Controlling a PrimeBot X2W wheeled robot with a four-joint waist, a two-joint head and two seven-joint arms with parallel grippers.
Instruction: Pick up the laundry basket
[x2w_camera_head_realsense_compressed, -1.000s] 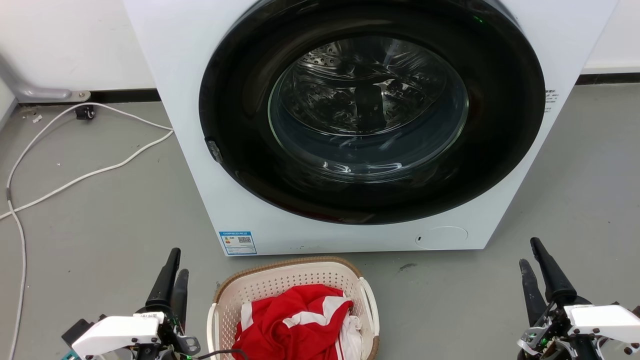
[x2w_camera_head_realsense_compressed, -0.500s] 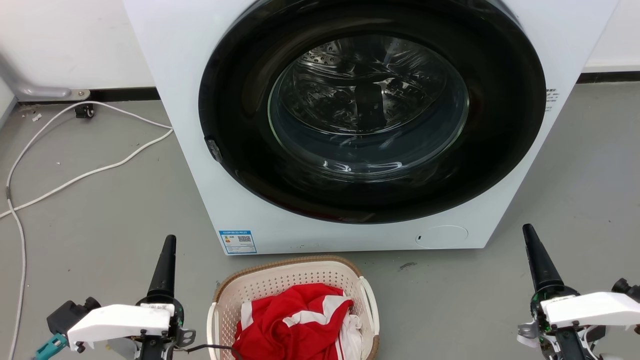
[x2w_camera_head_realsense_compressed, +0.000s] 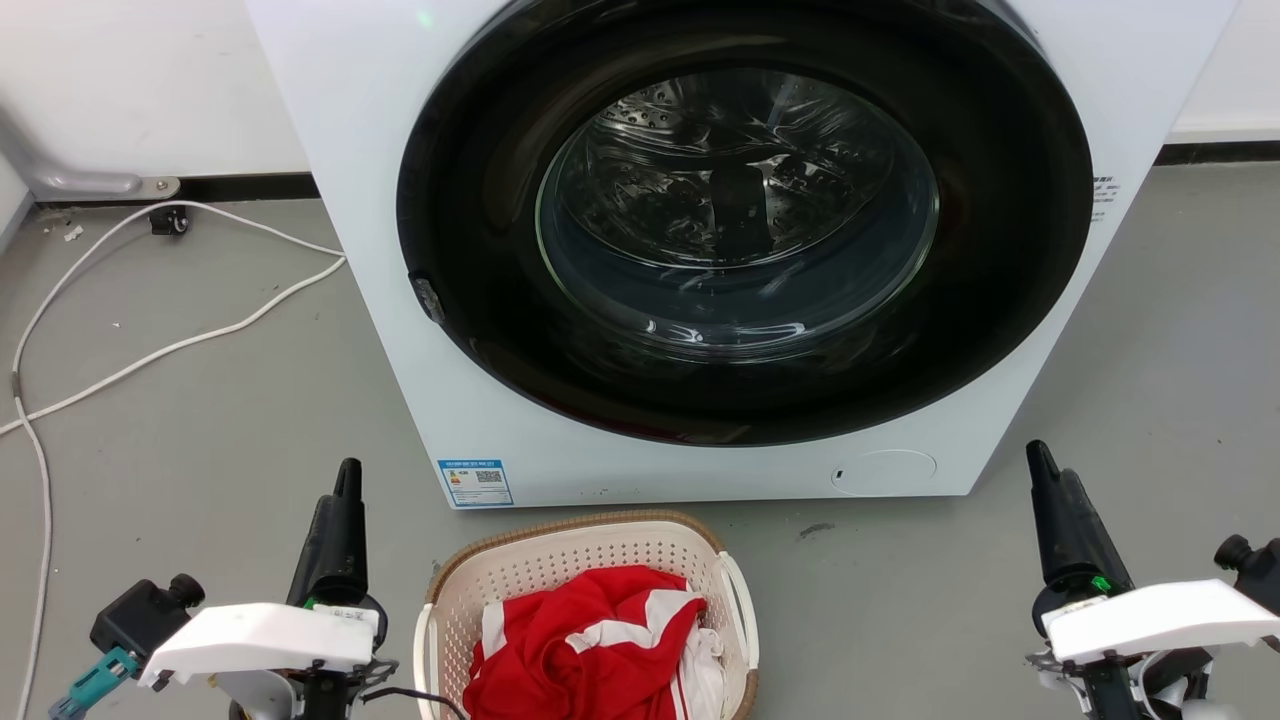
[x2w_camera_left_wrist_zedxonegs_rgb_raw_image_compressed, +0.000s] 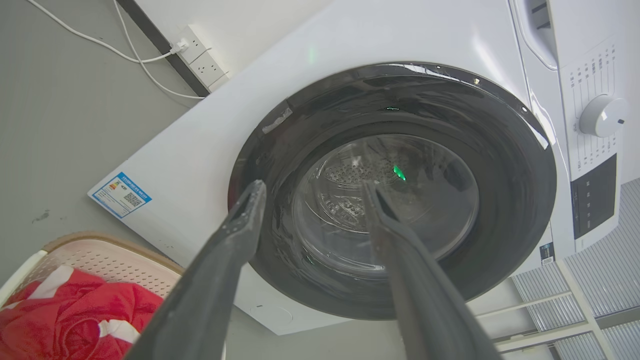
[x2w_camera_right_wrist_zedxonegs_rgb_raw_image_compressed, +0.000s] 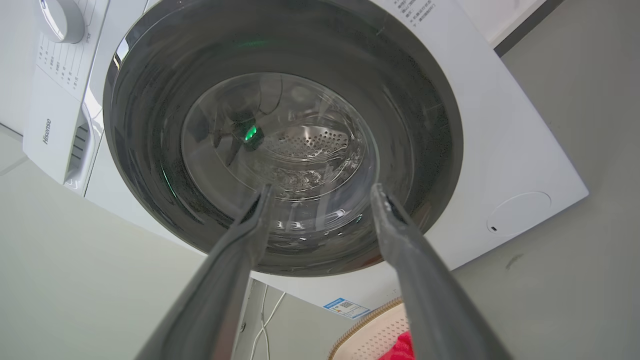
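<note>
Laundry basket (x2w_camera_head_realsense_compressed: 560, 570) is sitting on the grey floor (x2w_camera_head_realsense_compressed: 200, 450), just in front of the washer (x2w_camera_head_realsense_compressed: 370, 250), and is holding a red and white cloth (x2w_camera_head_realsense_compressed: 590, 640). Left hand (x2w_camera_head_realsense_compressed: 346, 478) is hovering just beside the basket's left side, fingers spread, gripping nothing. Right hand (x2w_camera_head_realsense_compressed: 1042, 460) is hovering well apart on the basket's right, fingers spread, empty. A white cable (x2w_camera_head_realsense_compressed: 150, 355) is lying left of the washer.

Grey floor (x2w_camera_head_realsense_compressed: 200, 430), white wall (x2w_camera_head_realsense_compressed: 130, 80), white washer (x2w_camera_head_realsense_compressed: 380, 250)
</note>
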